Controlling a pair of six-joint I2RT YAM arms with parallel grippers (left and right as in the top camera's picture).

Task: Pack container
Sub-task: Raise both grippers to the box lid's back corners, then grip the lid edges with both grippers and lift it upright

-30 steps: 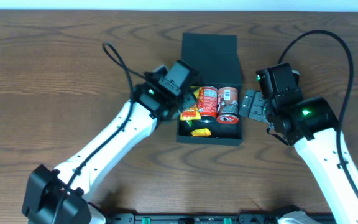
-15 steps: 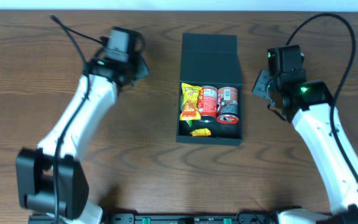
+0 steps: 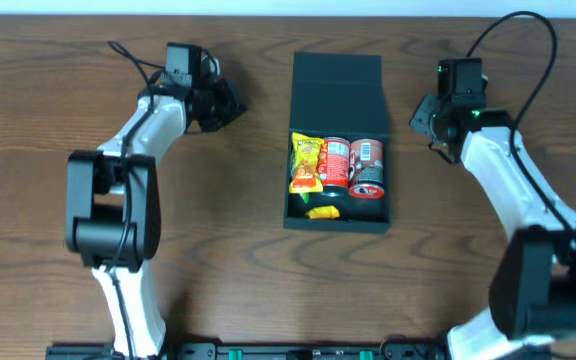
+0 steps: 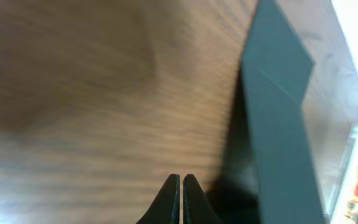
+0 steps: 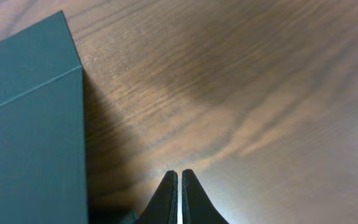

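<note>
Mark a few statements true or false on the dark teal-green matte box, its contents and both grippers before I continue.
1. Two red cylindrical cans lie inside the dark teal-green matte rectangular container. True.
2. The container's flap lid is closed. False: the flap lid lies open, with the contents showing.
3. The left gripper and the right gripper are both shut, holding nothing. True.
4. The yellow snack packet lies outside the container. False: the yellow snack packet is inside, beside the cans.

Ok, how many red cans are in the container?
2. The left can lies mid-box beside the yellow packet; the right can lies by the right wall of the container. More could hide underneath.
</note>
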